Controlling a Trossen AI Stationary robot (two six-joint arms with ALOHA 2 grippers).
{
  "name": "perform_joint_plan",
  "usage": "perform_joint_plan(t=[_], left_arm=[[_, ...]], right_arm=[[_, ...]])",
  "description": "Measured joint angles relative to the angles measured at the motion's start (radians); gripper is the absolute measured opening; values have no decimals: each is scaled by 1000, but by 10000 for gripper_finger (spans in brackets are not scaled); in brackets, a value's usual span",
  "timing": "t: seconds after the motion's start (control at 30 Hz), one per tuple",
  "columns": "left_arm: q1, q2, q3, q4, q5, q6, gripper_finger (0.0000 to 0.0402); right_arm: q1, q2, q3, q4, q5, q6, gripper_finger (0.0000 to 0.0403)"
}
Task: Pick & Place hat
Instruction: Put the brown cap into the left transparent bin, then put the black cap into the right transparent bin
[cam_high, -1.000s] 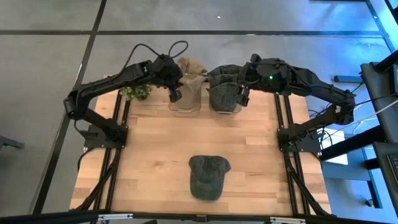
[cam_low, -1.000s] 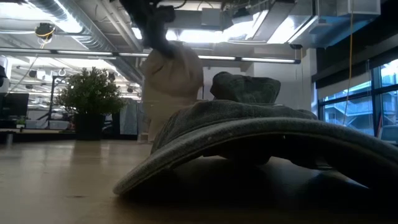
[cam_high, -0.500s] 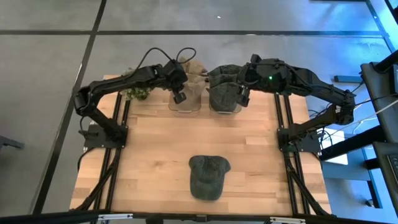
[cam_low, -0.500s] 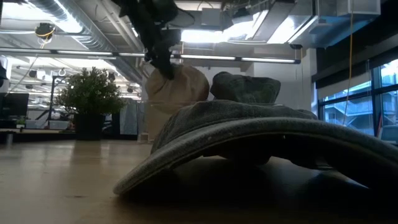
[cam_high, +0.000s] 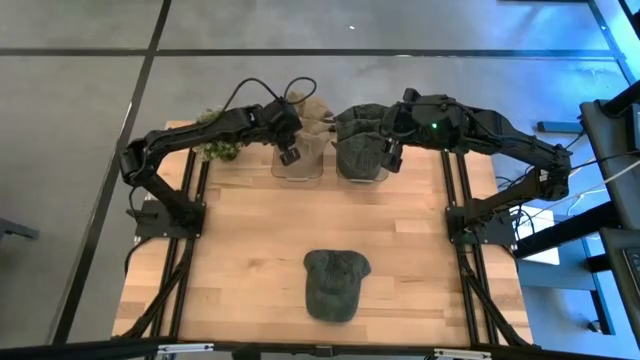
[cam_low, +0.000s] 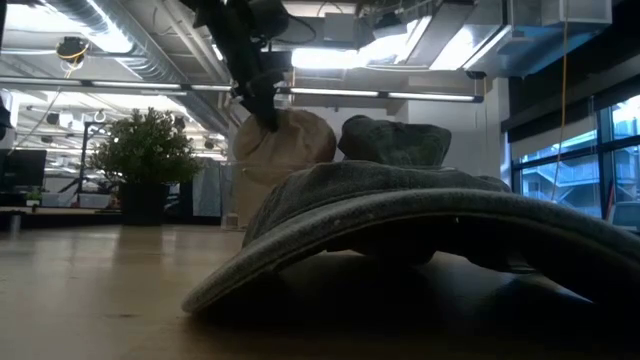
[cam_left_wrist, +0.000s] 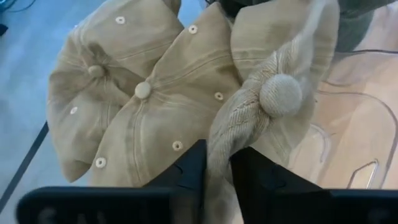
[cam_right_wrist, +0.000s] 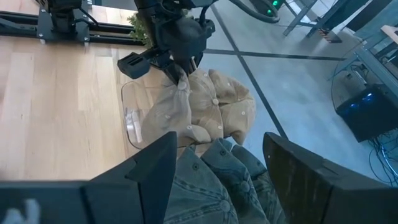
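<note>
A green cap (cam_high: 335, 283) lies flat on the near middle of the table, brim side filling the low view (cam_low: 400, 210). At the far edge stand two clear bins: one with tan caps (cam_high: 308, 120), one with green caps (cam_high: 360, 140). My left gripper (cam_high: 288, 153) is over the tan bin, shut on a tan cap (cam_left_wrist: 161, 106). My right gripper (cam_high: 390, 152) hovers open over the green caps (cam_right_wrist: 211, 186) with its fingers on either side of the pile. I cannot see it touching them. My left gripper (cam_left_wrist: 217, 171) pinches a bunched fold of a tan cap's crown (cam_left_wrist: 227, 134) between its two fingers, just below the top button (cam_left_wrist: 280, 93). The fingers come from above, pointing down. The cap hangs gathered below them (cam_low: 285, 145), and its lower part sits among the other tan caps.
A small potted plant (cam_high: 220, 150) stands at the far left, beside the tan bin's clear wall (cam_high: 297, 172). Both arm bases and rails flank the table. Bare wood lies between the bins and the green cap.
My left gripper came down toward the tan bin, still shut on the tan cap. The cap hung long and tall below it a second ago. Now it sits lower and rounder on the pile. In the last half second little moved.
</note>
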Motion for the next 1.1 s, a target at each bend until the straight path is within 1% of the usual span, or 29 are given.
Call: perform_joint_plan(t=[0.07, 0.23, 0.37, 0.53, 0.67, 0.73, 0.8, 0.87, 1.03, 1.1], left_arm=[[-1, 0, 0, 0, -16, -4, 86], [-8, 0, 20, -2, -121, -6, 129], [-17, 0, 49, -3, -130, -6, 152], [-40, -2, 92, -10, -127, -6, 165], [-69, -7, 137, -32, -124, -34, 165], [-89, -9, 158, -37, -124, -66, 164], [-107, -24, 165, -50, -114, -106, 163], [-136, -42, 167, -46, -88, -140, 163], [-235, -62, 167, -60, 61, -234, 166], [-288, -64, 166, -62, 97, -259, 165]], right_arm=[[0, 0, 0, -1, -1, 0, 239], [0, 0, 0, -12, -8, 0, 239], [0, 0, 0, -30, -8, 0, 239], [0, 0, 0, -68, -9, 50, 239], [0, 0, 0, -79, -9, 62, 239], [1, 0, 0, -88, -29, 78, 239], [0, 0, 0, -106, -93, 96, 239], [0, 0, 0, -130, -187, 113, 239], [1, 0, 0, -238, -461, 196, 239], [8, -1, -18, -248, -535, 237, 239]])
